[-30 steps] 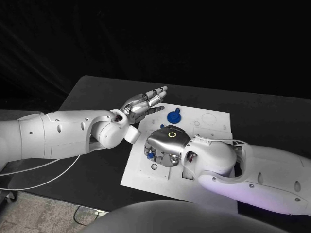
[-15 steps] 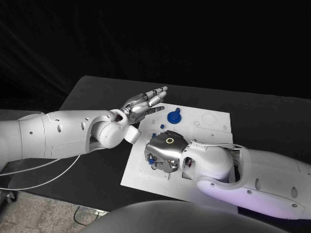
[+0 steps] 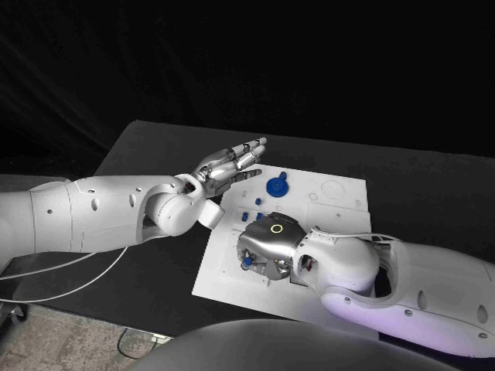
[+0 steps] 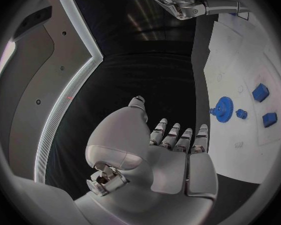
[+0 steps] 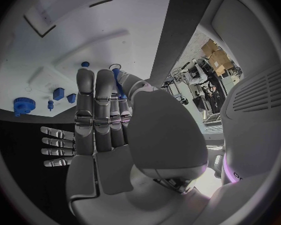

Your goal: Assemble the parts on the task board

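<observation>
The right hand [image 3: 267, 246] pinches a small blue part [image 5: 117, 77] low over the task board's [image 3: 326, 202] near-left area, the left hand [image 3: 227, 164] hovers flat and empty, and a misaligned descent could jam or drop it.

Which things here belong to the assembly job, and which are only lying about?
For the job: white flat task board; blue toothed gear; small blue block parts; silver right hand over the board.
Idle: silver left hand, open; black table.
</observation>
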{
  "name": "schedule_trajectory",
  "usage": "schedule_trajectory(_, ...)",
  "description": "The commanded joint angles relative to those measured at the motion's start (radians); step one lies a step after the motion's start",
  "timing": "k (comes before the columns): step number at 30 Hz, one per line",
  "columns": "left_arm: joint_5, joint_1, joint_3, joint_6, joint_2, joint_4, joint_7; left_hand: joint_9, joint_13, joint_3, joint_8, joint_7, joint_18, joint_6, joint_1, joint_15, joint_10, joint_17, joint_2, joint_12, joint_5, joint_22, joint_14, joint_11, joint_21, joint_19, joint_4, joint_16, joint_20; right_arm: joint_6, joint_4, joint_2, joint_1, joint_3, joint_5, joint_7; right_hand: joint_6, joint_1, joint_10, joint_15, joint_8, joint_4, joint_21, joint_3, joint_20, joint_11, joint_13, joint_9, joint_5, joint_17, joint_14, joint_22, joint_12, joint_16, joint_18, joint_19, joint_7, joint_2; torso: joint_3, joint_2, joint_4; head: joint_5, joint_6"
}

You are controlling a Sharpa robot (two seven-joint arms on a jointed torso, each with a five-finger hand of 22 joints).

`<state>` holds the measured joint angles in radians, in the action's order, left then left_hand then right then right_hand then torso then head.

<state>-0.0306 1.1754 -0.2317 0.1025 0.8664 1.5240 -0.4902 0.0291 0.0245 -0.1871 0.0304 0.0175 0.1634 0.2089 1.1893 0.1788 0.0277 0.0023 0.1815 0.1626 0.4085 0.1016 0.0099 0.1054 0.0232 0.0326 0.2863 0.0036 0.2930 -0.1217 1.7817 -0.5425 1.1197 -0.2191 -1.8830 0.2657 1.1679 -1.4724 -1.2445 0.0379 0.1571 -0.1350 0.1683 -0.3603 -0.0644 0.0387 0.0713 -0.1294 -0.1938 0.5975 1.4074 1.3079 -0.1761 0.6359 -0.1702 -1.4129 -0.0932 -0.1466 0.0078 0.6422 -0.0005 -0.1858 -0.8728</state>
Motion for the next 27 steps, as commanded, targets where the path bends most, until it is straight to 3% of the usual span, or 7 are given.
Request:
schedule_trajectory(1, -0.008, -0.001, 0.000, -0.022, -0.002, 0.001, -0.010, 0.001, 0.002, -0.005, 0.003, 0.004, 0.009, -0.002, -0.002, 0.006, 0.001, 0.001, 0.010, 0.003, 0.003, -0.001, -0.001, 0.007, 0.004, 0.008, 0.000, 0.002, 0.000, 0.018, 0.000, -0.002, -0.001, 0.001, -0.014, 0.010, 0.000, 0.004, -0.003, -0.001, -0.002, 0.007, -0.006, -0.001, 0.000, 0.002, -0.001, -0.058, -0.004, 0.000, 0.007, 0.032, 0.006, -0.001, -0.001, -0.003, -0.004, 0.003, -0.0001, 0.000, 0.0006, 0.001, 0.000)
schedule_trajectory(10, -0.008, -0.001, 0.000, -0.021, -0.001, 0.001, -0.010, 0.001, 0.002, -0.005, 0.003, 0.004, 0.009, -0.002, -0.002, 0.006, 0.001, 0.001, 0.010, 0.003, 0.003, -0.001, -0.001, 0.007, 0.004, 0.008, 0.000, 0.002, 0.000, 0.016, -0.013, -0.002, -0.006, 0.001, -0.014, 0.007, -0.001, 0.004, -0.003, -0.001, -0.003, 0.008, -0.005, -0.002, 0.000, 0.002, -0.001, -0.059, -0.003, 0.000, 0.006, 0.032, 0.007, -0.001, -0.001, -0.003, -0.004, 0.003, -0.0004, 0.001, 0.0010, 0.001, 0.000)
schedule_trajectory(27, -0.008, -0.001, 0.000, -0.021, 0.001, 0.002, -0.009, 0.001, 0.001, -0.006, 0.003, 0.004, 0.009, -0.003, -0.001, 0.006, 0.001, 0.001, 0.010, 0.002, 0.004, -0.001, -0.001, 0.008, 0.004, 0.008, 0.000, 0.002, 0.000, -0.059, -0.042, 0.017, -0.036, 0.001, -0.015, -0.018, 0.002, 0.002, -0.008, -0.001, -0.003, 0.012, 0.001, -0.004, 0.000, 0.001, 0.000, -0.061, -0.003, 0.000, 0.006, 0.033, 0.007, -0.001, 0.000, -0.003, -0.004, 0.004, -0.0003, 0.000, 0.0007, -0.003, 0.000)
